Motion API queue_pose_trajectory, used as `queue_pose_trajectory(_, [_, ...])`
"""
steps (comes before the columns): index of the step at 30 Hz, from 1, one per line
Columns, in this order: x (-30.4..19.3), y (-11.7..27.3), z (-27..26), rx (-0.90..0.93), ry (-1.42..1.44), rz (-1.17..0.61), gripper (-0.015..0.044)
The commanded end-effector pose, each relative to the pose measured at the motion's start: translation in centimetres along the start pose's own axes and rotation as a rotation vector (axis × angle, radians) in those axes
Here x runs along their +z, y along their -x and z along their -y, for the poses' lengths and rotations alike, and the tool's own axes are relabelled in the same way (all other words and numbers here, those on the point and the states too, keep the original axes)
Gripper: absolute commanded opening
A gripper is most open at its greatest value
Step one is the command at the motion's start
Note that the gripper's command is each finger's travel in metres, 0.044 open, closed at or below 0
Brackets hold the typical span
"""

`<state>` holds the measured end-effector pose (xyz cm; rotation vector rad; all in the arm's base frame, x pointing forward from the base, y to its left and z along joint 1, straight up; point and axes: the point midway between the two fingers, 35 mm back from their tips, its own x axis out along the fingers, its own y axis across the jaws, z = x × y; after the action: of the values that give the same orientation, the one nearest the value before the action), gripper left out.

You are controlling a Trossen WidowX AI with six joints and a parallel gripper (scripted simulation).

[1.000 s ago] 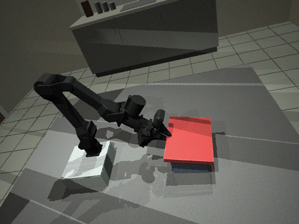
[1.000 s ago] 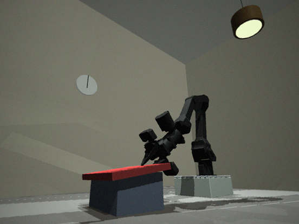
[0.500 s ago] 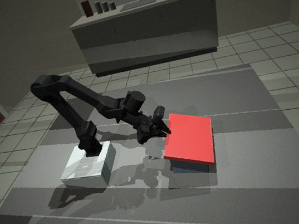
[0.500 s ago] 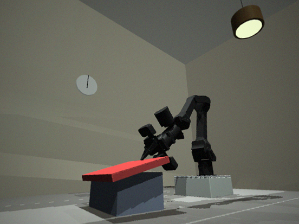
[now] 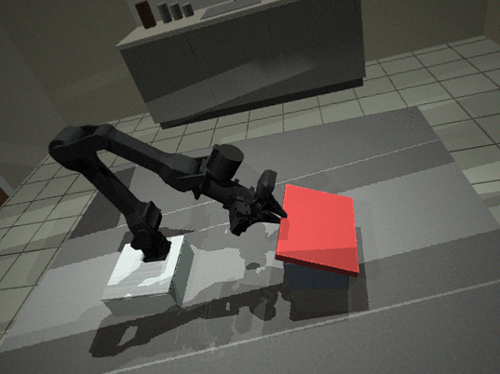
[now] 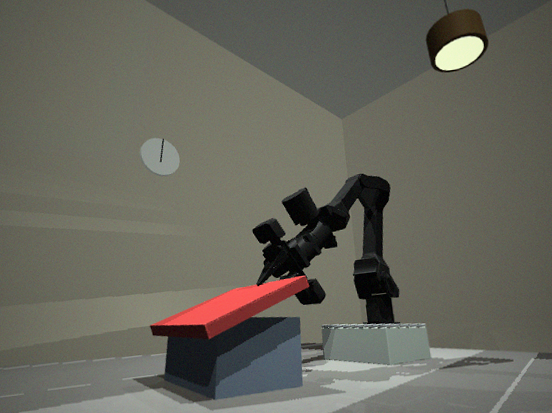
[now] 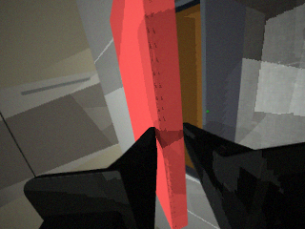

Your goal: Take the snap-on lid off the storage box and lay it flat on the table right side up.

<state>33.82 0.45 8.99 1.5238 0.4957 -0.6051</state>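
The red lid is tilted over the storage box. Its edge on the arm's side is raised and its far edge is low, at the box's far side. The blue-grey storage box stands on the table. Its orange-brown inside shows in the wrist view through the gap under the lid. My gripper is shut on the raised edge of the lid, one finger on the top and one underneath. In the exterior view the lid hides the lower finger.
The arm stands on a pale block, apart from the box on the same grey table. A kitchen counter stands on the tiled floor behind the table.
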Motion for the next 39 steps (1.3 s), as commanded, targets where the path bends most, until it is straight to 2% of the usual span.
queue_pose_trajectory(1, [-0.1, 0.4, -1.3, 0.017, 0.002, -0.005, 0.0000])
queue_pose_trajectory(39, [-0.1, 1.4, -7.1, 0.020, 0.002, -0.005, 0.0000])
